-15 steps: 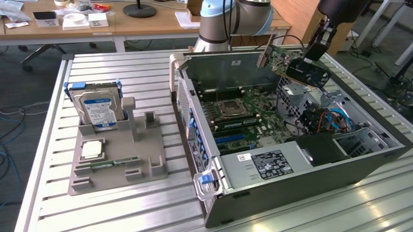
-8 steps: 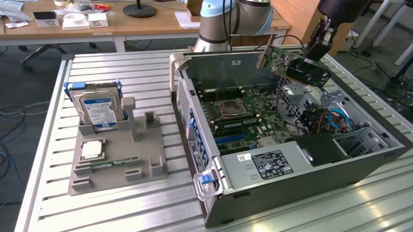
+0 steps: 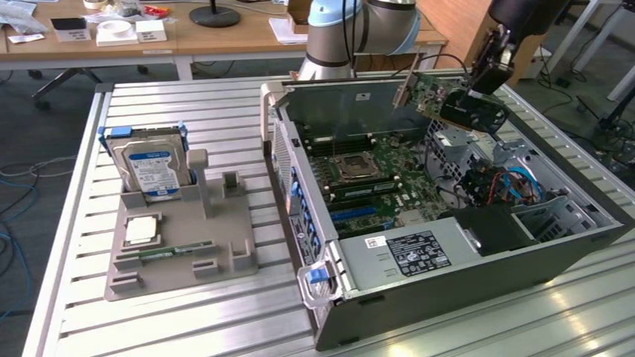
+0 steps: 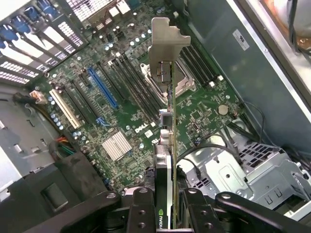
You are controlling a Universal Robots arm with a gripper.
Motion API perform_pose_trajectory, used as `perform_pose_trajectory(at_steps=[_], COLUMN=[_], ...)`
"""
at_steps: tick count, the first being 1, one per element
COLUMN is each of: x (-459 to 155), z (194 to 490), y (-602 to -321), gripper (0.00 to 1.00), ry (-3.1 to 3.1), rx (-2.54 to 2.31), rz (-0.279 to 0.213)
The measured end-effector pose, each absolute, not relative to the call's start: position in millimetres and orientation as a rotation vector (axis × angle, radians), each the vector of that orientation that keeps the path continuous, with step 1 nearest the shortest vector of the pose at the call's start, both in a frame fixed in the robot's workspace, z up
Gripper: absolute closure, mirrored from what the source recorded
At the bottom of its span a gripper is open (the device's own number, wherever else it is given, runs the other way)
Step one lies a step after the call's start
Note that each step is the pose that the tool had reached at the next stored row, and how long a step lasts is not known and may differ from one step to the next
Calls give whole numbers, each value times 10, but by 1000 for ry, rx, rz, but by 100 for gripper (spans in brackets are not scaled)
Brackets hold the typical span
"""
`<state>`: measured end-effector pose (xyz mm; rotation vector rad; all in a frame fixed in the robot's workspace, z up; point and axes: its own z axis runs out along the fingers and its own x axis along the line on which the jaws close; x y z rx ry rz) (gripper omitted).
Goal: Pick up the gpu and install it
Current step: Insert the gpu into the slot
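Note:
The gpu (image 3: 447, 100), a green card with a black fan block and a silver end bracket, hangs in the air above the open computer case (image 3: 447, 290). My gripper (image 3: 476, 93) is shut on its fan end. In the wrist view the gpu (image 4: 167, 145) is seen edge-on between my black fingers (image 4: 141, 204), its silver bracket (image 4: 165, 46) pointing away over the green motherboard (image 4: 126, 107). The blue expansion slot (image 4: 103, 87) lies on the board below, apart from the card.
A grey holder tray (image 3: 178, 245) on the slatted metal table (image 3: 198, 111) carries a silver hard drive with a blue label (image 3: 149, 167), a CPU (image 3: 142, 230) and a RAM stick (image 3: 174, 249). The case's drive cage and cables (image 3: 506, 182) sit under the card. Desks stand behind.

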<state>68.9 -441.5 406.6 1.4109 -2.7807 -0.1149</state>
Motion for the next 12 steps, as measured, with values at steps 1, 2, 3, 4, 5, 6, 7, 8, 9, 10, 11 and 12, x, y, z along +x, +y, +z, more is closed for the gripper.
perform_pose_trajectory(at_steps=[1, 2, 3, 4, 5, 6, 7, 8, 9, 10, 11, 12], x=[689, 689, 689, 689, 689, 689, 689, 689, 689, 689, 689, 689], z=[4066, 4066, 4066, 4065, 4066, 4065, 4066, 4066, 4065, 4065, 4065, 4066], y=[-4415, -4415, -4415, -4415, -4415, -4415, -4415, -4415, -4415, -4415, -4415, -4415], gripper=[73, 73, 73, 73, 73, 73, 73, 73, 73, 73, 73, 73], ry=[-2775, -2770, -2764, -2758, -2751, -2744, -2736, -2727, -2717, -2706, -2695, -2684], rx=[1421, 1431, 1441, 1453, 1465, 1477, 1491, 1507, 1523, 1542, 1560, 1579], rz=[-115, -115, -114, -114, -114, -114, -114, -114, -113, -113, -113, -112])
